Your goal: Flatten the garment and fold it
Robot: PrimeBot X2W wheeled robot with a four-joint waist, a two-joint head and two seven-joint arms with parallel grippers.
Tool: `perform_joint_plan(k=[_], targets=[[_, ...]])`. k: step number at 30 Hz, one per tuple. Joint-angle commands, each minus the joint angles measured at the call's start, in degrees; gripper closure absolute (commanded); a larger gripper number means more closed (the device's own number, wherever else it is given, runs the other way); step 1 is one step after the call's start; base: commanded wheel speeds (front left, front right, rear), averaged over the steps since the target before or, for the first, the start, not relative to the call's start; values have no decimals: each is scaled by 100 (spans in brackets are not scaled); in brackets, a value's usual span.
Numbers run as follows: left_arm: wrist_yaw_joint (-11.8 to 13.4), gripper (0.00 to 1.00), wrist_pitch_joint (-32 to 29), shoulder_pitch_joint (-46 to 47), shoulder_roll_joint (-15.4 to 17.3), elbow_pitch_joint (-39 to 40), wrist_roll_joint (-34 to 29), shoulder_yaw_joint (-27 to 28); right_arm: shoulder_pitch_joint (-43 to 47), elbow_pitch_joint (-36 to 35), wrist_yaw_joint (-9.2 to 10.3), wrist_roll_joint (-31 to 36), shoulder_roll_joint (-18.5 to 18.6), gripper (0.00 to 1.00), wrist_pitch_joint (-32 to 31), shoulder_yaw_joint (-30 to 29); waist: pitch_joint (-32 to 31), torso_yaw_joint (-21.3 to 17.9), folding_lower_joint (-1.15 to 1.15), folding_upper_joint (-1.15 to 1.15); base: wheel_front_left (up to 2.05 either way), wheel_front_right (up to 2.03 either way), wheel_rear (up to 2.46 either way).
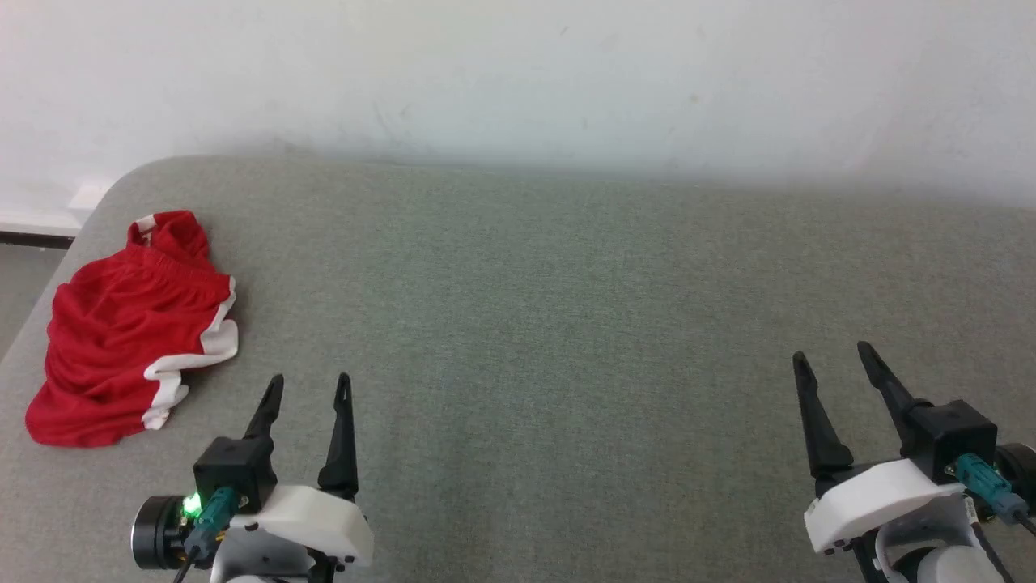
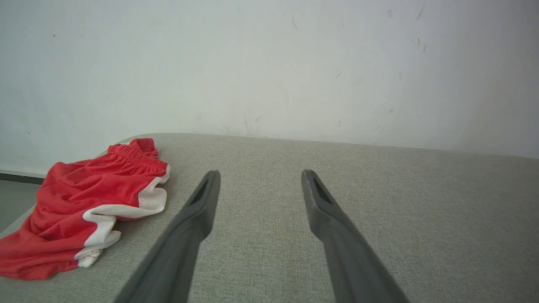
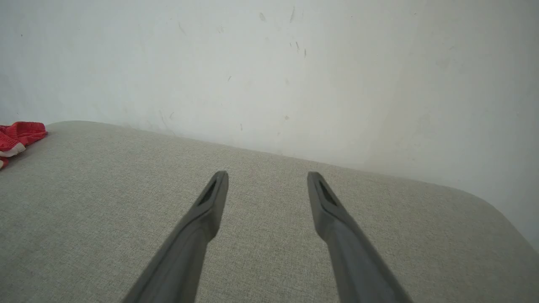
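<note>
The garment [image 1: 121, 332], red shorts with white trim, lies crumpled near the left edge of the grey fabric table [image 1: 550, 324]. In the left wrist view the garment [image 2: 80, 202] shows at the left, its gathered waistband toward the wall. A corner of the garment [image 3: 19, 134] peeks in at the far left of the right wrist view. My left gripper [image 1: 310, 382] stands open just right of the shorts, nothing between its fingers; the left gripper [image 2: 259, 173] hovers over bare cloth. My right gripper [image 1: 834, 353] is open at the lower right, far from the shorts, and the right gripper [image 3: 267, 174] points toward the wall.
A white wall [image 1: 518, 73] runs along the table's far edge. The table's rounded far-left corner [image 1: 121, 174] sits just behind the shorts, with floor [image 1: 20, 283] beyond the left edge. Bare grey surface spreads between the two grippers.
</note>
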State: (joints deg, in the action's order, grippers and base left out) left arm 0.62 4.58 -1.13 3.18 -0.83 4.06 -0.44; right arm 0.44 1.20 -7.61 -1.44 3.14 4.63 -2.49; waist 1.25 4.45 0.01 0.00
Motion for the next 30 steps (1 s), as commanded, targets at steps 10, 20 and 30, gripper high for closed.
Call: perform_joint_plan(k=[10, 20, 30], targets=[[66, 0, 174, -132, -13, -55, 148, -31, -56, 148, 5, 70, -11, 0, 169, 72, 7, 440, 0, 0, 0, 0, 0], [63, 0, 282, -196, -15, -118, 226, -29, -43, 228, 6, 65, -13, 0, 277, 147, -25, 830, 0, 0, 0, 0, 0], [43, 0, 402, -289, -17, -192, 290, -9, -13, 348, 7, 43, -15, 0, 397, 255, -72, 1291, -1, 0, 0, 0, 0]])
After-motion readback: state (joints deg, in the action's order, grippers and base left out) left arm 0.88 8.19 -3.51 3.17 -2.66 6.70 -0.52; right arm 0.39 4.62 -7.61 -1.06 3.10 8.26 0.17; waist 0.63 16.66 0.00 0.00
